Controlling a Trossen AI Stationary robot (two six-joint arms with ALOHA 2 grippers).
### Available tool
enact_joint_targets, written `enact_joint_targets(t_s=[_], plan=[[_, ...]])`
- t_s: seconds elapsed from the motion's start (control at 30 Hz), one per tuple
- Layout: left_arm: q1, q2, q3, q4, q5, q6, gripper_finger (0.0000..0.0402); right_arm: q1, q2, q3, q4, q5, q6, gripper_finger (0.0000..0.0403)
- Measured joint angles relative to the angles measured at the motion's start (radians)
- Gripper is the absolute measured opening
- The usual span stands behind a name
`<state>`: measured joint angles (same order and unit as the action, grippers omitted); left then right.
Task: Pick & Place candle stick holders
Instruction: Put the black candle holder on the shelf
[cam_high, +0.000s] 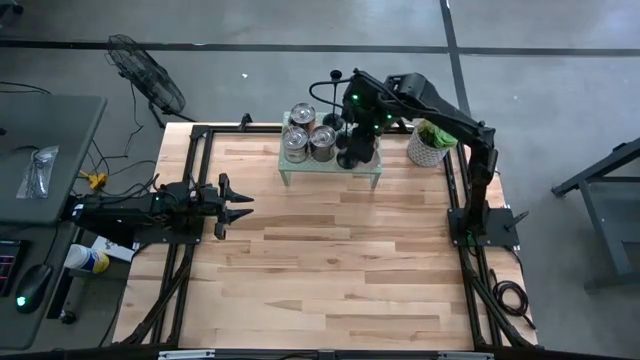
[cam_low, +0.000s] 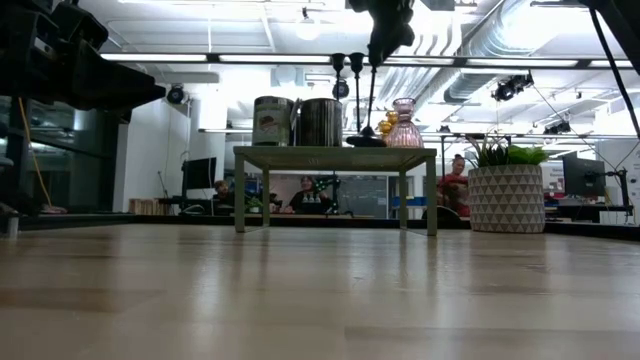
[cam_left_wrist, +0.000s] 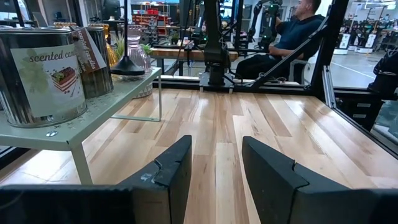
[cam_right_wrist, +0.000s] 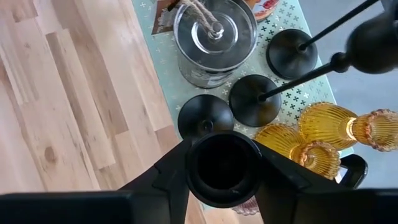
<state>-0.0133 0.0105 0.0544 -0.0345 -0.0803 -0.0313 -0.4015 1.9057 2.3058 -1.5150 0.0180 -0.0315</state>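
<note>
A pale green rack (cam_high: 330, 168) stands at the table's far middle. It carries silver tins (cam_right_wrist: 214, 37), amber glass holders (cam_right_wrist: 317, 134), a pink glass one (cam_low: 404, 125) and black slim-stemmed candle stick holders (cam_right_wrist: 258, 99). My right gripper (cam_right_wrist: 222, 155) hangs over the rack's near right part, part open around one black holder (cam_low: 371, 95). My left gripper (cam_left_wrist: 214, 168) waits at the table's left edge, level and open, with nothing between its fingers. My right gripper has the black holder's cup-shaped top (cam_right_wrist: 194, 171) between its two fingers (cam_right_wrist: 168, 174), one on each side. The fingers come from above, slanting steeply down. The holder is upright below them, its round base (cam_right_wrist: 205, 118) at the rack's top; whether it rests there I cannot tell.
A green plant in a white patterned pot (cam_high: 432, 142) stands right of the rack. Two other black holders (cam_right_wrist: 292, 53) and a silver tin crowd the one at my right gripper. Bare wooden table (cam_high: 330, 270) stretches from the rack to the near edge. People sit in the room beyond.
</note>
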Motion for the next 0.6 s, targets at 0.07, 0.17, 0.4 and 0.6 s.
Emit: enact_joint_targets(t_s=[0.07,0.17,0.4,0.6], plan=[[0.0,0.0,0.0,0.0,0.0,0.0,0.0138,-0.001,0.0,0.0,0.0,0.002,-0.001,0.0141],[0.0,0.0,0.0,0.0,0.0,0.0,0.0138,-0.001,0.0,0.0,0.0,0.001,-0.021,0.0143],[0.0,0.0,0.0,0.0,0.0,0.0,0.0138,-0.001,0.0,0.0,0.0,0.001,-0.046,0.0133],[0.0,0.0,0.0,0.0,0.0,0.0,0.0138,-0.001,0.0,0.0,0.0,0.001,-0.053,0.0142]])
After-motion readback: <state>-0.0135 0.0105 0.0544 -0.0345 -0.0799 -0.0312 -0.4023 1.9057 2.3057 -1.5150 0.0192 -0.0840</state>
